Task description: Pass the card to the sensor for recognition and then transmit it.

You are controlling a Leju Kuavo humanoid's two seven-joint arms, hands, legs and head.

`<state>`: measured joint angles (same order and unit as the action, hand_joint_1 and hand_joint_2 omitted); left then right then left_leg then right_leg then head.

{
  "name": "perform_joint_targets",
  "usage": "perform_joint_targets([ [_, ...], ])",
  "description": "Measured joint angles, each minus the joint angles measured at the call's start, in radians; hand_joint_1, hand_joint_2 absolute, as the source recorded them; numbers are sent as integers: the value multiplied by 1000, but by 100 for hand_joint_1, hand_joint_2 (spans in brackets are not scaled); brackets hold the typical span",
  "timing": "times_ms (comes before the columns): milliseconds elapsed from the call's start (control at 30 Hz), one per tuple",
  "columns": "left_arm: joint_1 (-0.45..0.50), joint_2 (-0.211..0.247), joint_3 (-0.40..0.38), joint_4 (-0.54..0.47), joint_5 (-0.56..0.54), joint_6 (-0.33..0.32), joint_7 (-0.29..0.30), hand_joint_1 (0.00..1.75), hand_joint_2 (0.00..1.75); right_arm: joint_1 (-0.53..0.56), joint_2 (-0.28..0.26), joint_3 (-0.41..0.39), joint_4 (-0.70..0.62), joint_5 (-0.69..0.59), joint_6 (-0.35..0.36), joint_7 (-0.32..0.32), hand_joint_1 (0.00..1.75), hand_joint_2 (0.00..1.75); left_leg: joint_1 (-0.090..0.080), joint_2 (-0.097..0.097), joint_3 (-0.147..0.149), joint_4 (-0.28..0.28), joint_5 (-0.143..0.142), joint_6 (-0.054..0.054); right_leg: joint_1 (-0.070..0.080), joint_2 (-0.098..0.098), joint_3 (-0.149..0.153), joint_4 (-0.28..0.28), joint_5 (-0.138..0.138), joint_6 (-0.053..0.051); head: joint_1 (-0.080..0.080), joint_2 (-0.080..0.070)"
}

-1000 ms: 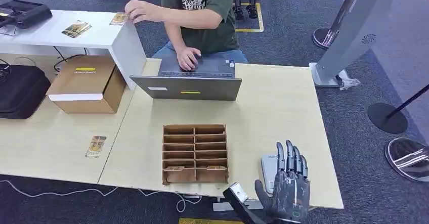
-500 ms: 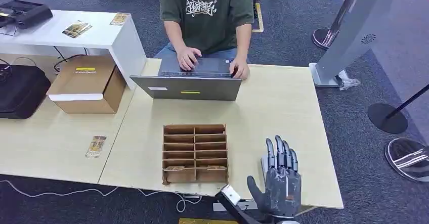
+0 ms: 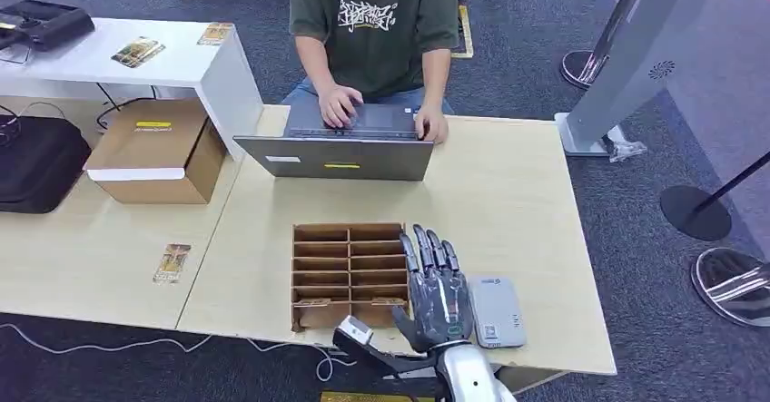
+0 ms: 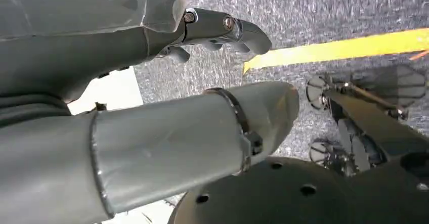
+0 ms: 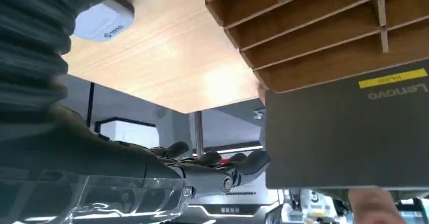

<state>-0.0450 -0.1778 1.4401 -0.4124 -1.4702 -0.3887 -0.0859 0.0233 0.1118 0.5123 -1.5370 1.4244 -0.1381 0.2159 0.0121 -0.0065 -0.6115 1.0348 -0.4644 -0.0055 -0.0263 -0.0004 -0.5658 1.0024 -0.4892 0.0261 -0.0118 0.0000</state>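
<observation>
Head view, largest to smallest. A light wooden table (image 3: 508, 211) spans the scene, with a table of the same height abutting it at the left. A person (image 3: 374, 30) is seated at the far edge, both hands on a grey laptop (image 3: 336, 155) whose lid faces the robot. A cardboard box (image 3: 156, 152) is set at the far left, beside a black case (image 3: 36, 161). A cardboard slotted organizer (image 3: 350, 273) stands near the front edge; no cards are seen in its compartments. A loose card (image 3: 172, 262) lies well apart on the left table. The grey sensor (image 3: 496, 311) lies flat just right of the organizer, near the front edge.

The right hand (image 3: 438, 289) is held over the table between organizer and sensor, fingers extended and spread, nothing grasped. The left hand (image 4: 152, 97) is seen in the left wrist view hanging over grey carpet; it is released, holding nothing.

The card is judged light, thin, stiff and smooth, hence slippery; it is best pinched by its exposed edge and lifted.
</observation>
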Motion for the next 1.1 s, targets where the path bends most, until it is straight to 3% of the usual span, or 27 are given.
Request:
perform_joint_targets([
  [400,-8,17,0,16,-3,11,11,0,0,3,3,-6,26,-18,68,87,0,175,0,0,0,0,0,0,0,0,-1,0,0,0,0,0],
  [833,-11,24,0,26,2,13,16,0,0,11,2,-10,29,-45,81,85,0,175,0,0,0,0,0,0,0,0,-1,0,0,0,0,0],
  [1100,-12,24,0,26,22,13,23,0,0,25,-10,-2,30,-95,122,126,0,175,0,0,0,0,0,0,0,0,-1,0,0,0,0,0],
])
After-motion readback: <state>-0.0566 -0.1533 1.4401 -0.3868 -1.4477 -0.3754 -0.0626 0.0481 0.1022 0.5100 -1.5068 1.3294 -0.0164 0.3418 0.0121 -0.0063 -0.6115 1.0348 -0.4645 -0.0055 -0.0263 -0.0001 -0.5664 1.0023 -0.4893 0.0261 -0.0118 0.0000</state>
